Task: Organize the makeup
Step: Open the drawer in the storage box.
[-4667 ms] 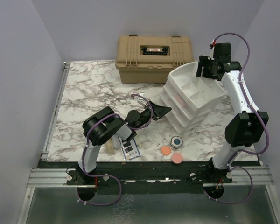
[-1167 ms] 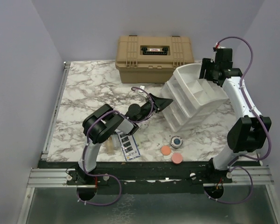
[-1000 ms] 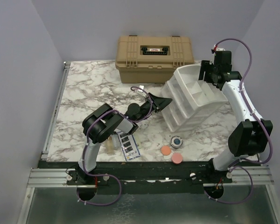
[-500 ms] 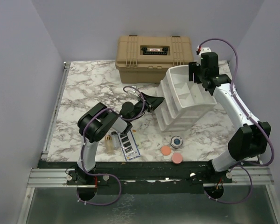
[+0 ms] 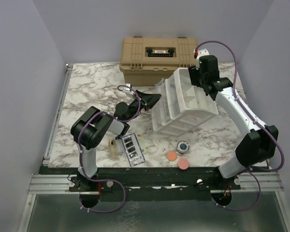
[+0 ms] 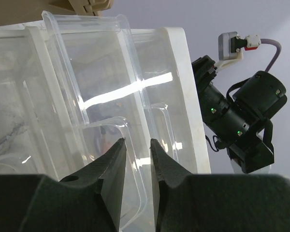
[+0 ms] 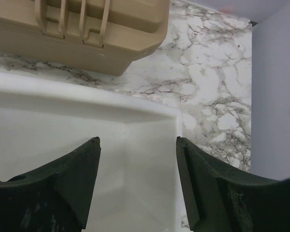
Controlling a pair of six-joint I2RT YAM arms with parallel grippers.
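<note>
On the marble desk [image 5: 87,92], the tilted white plastic organizer [image 5: 183,111] has a clear wall pinched in our left jaws while our right jaws gape empty over its rim; in front of both, at the near edge, the flat dark palette [image 5: 130,149] lies far-to-near nearest our left arm, beside two round discs [image 5: 171,155] and a small jar [image 5: 182,145].

readable text: none | tan hard case [image 5: 158,60], table 12 o'clock: small white-and-red label [image 5: 158,50] beside the lid handle, lettering too small to make out | flat dark palette [image 5: 130,149], 7 o'clock: no legible print | white tiered tray organizer [image 5: 183,104], centre: no legible print | wrist views: nothing legible
</note>
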